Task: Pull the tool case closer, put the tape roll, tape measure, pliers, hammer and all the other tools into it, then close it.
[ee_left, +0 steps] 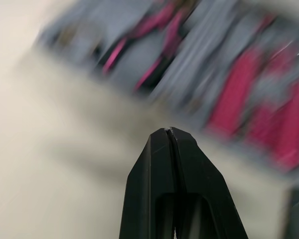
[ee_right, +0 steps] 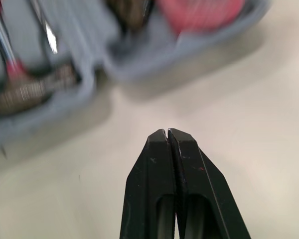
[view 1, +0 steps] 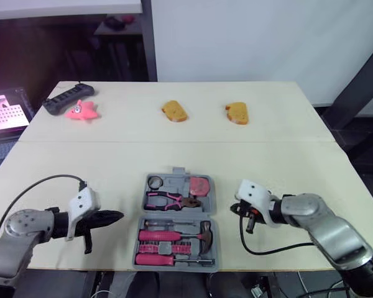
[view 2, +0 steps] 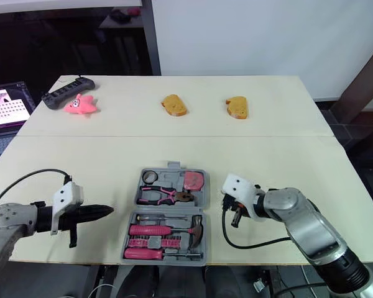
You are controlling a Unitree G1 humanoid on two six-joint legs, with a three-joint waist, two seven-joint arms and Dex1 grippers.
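The tool case (view 1: 176, 212) lies open at the near edge of the table (view 1: 267, 155), with the hammer (view 1: 202, 234), pliers (view 1: 168, 200), tape measure (view 1: 199, 185) and tape roll (view 1: 154, 182) seated in it. The left gripper (view 1: 119, 216) and right gripper (ee_right: 168, 133) flank it, each pinched together and empty. Loaded, the rigid plastic shell is probably heavy and may slide. Hold the far half by its rim to fold it shut.
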